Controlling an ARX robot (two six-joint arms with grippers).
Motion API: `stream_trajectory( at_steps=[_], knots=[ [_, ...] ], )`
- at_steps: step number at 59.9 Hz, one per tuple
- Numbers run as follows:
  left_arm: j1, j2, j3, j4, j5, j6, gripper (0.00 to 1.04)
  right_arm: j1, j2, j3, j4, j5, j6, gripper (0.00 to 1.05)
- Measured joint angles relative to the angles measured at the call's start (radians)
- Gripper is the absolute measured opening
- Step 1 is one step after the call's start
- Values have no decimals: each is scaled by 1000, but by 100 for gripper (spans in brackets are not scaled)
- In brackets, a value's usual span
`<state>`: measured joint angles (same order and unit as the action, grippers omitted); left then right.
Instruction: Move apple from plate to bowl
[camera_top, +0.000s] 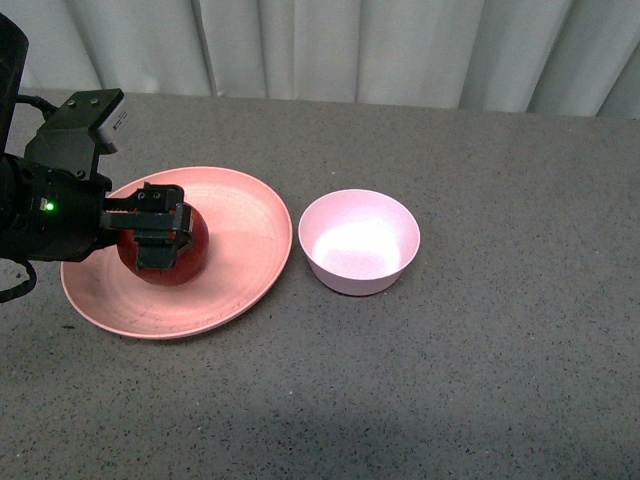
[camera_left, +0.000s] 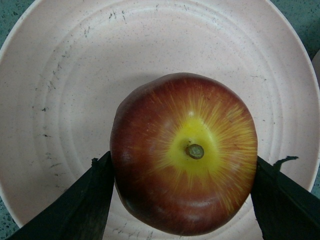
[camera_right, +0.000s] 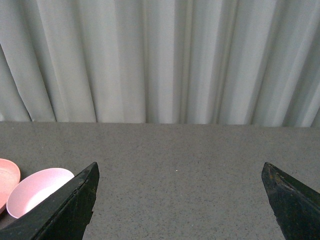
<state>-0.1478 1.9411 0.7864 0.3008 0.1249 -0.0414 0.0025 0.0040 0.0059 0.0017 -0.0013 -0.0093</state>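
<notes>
1. Front view: pinches the apple (camera_top: 196, 243) with the left gripper (camera_top: 162, 240), on the plate (camera_top: 250, 230) near the table's (camera_top: 450, 380) left edge. Seems only the grasp is done; leaves lifting, carrying to the empty bowl (camera_top: 355, 280) farther from that edge, and releasing.
2. Left wrist view: shows fingers (camera_left: 90, 200) pressed on both flanks; stem (camera_left: 195, 151) pointing up, core axis near upright.
3. Right wrist view: holds the right gripper (camera_right: 179, 170) spread wide, gripping nothing.

no readable text, labels or numbers anywhere

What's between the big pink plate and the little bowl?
Just a thin strip of bare grey table; plate and bowl don't touch. The front view shows it.
</notes>
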Motion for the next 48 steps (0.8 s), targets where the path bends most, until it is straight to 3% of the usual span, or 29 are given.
stream_trajectory(
  at_steps=[8,21,48],
  knots=[
    [0,-1,0,0,1,0,66,0,0,0,0,0,0,95],
    [-40,-34,0,0,10,-6,65,0,0,0,0,0,0,95],
    [-290,-67,103,8,-10,-66,65,0,0,0,0,0,0,95]
  ],
)
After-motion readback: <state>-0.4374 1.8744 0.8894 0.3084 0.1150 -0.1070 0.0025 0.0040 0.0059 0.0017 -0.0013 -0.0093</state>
